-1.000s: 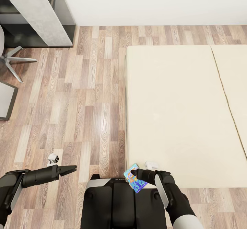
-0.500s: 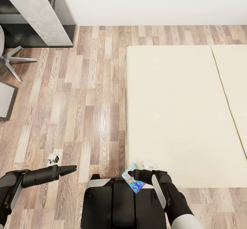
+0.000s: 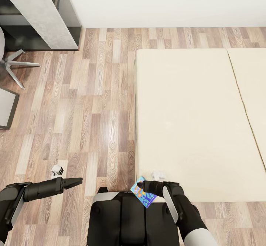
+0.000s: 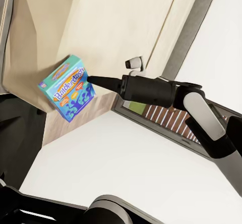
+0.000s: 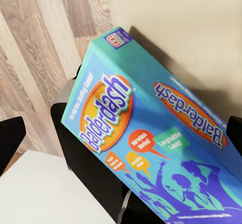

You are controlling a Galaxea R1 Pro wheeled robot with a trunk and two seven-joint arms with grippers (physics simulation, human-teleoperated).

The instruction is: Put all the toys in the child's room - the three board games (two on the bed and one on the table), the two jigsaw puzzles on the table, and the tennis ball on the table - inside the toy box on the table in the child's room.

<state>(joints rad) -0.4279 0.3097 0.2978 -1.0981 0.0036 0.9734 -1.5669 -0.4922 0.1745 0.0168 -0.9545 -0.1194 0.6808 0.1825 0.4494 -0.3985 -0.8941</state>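
Since a second ago the right gripper [image 3: 145, 187] has drawn the game [image 3: 143, 195] a little leftward and nearer the robot's trunk [image 3: 127, 216], at the corner of the bed [image 3: 184, 120]; the camera itself has not shifted, and between the last half second and now the change is slight. Its fingers stand wide apart on either side of the light blue box, which rests on the bed's near corner, jutting over its edge, just in front of the trunk. From the left wrist the game [image 4: 68, 87] shows its orange oval logo with the dark fingertip [image 4: 96, 80] of the right gripper [image 4: 91, 79] pressed on its edge. From the right wrist the game [image 5: 151, 128] is close up, blue figures under the logo. The left gripper [image 3: 75, 182] holds nothing, out over the floor at the robot's left, well apart from the game; its fingers lie close together, though whether they are fully pressed I cannot tell. A small white thing [image 3: 57, 170] lies on the floor near that arm, and another [image 3: 159, 174] at the bed's near edge. A grey shelf unit stands by the wall.
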